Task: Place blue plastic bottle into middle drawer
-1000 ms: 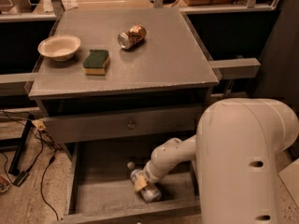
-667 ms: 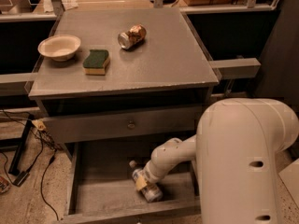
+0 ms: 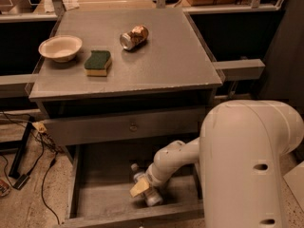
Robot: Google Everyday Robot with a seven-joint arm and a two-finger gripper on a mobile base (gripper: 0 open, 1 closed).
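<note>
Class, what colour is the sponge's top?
Sponge top: dark green, camera view; gripper in middle drawer.

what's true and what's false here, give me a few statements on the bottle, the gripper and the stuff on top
1. The blue plastic bottle is inside the open middle drawer. True.
2. The gripper hangs over the tabletop. False: it is down in the middle drawer, at the bottle.
3. The sponge sits between the bowl and the crushed can. True.
4. The crushed can is in the bowl. False: it lies on its side on the tabletop, apart from the bowl.
</note>
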